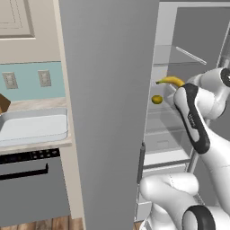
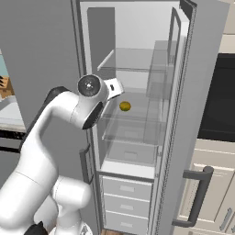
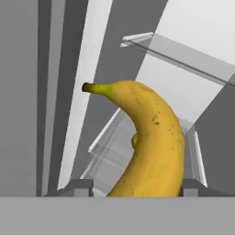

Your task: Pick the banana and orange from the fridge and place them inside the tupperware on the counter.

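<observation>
Gripper (image 3: 137, 190) closed on the banana (image 3: 147, 137): in the hand view the fruit sits between the two fingertips at 6 o'clock and rises toward 11 o'clock, stem end free. In the left base view the banana (image 1: 170, 81) shows at the end of the arm, just in front of the open fridge (image 1: 108, 112) interior, off the shelf.

The orange (image 1: 157, 99) rests on a clear shelf (image 2: 137, 112) inside the fridge, at 7 o'clock from the banana in the left base view and close to it. In the right base view the orange (image 2: 125, 106) lies just past the wrist at 3 o'clock.

The tupperware (image 1: 33, 127) stands on the surface (image 1: 40, 146) at 9 o'clock of the left base view, beyond the closed left fridge door, well apart from the gripper. It looks to hold nothing yet.

Assessment: banana lifted, transfer not yet made; orange untouched.

Risks:
- The hold appears to be near one end of the fruit, so the long free end could pivot or slip in a fast swing.
- The door panel stands between the arm and the tupperware; a direct sweep could strike its edge and knock the banana loose.
- Withdrawal at shelf height may clip the shelf lip or nudge the orange, which would roll.
</observation>
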Controlling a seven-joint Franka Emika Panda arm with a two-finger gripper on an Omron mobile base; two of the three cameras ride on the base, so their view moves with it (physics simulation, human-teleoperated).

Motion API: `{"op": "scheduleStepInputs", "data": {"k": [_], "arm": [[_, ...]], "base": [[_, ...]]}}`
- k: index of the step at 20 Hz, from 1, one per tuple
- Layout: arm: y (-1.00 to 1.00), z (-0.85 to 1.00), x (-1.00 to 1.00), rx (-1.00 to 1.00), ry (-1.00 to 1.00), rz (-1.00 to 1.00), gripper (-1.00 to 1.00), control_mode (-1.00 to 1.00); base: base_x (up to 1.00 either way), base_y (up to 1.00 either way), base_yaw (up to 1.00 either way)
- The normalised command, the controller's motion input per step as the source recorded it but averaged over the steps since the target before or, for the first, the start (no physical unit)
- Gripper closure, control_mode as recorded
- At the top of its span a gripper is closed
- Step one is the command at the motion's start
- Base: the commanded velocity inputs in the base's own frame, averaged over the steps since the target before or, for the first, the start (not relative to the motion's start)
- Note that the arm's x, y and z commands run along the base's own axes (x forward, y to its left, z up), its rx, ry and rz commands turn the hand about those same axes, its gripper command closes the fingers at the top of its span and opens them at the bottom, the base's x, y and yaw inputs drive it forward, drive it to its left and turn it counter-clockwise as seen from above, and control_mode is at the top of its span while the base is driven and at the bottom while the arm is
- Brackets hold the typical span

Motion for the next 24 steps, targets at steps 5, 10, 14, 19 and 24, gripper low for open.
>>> {"op": "scheduleStepInputs", "data": {"k": [5,10,14,19,24], "arm": [[-0.33,0.1,-1.0,0.0,0.21,-0.22,1.0,-1.0],[-0.32,0.03,-1.0,0.0,0.18,-0.24,1.0,-1.0],[-0.13,0.0,-1.0,0.0,0.07,-0.23,1.0,-1.0],[0.19,0.0,-0.92,0.0,0.05,-0.09,1.0,-1.0],[0.59,0.0,-0.57,-0.01,0.04,0.0,1.0,-1.0]], "base": [[0.0,0.0,0.0],[0.0,0.0,0.0],[0.0,0.0,0.0],[0.0,0.0,0.0],[0.0,0.0,0.0]]}}
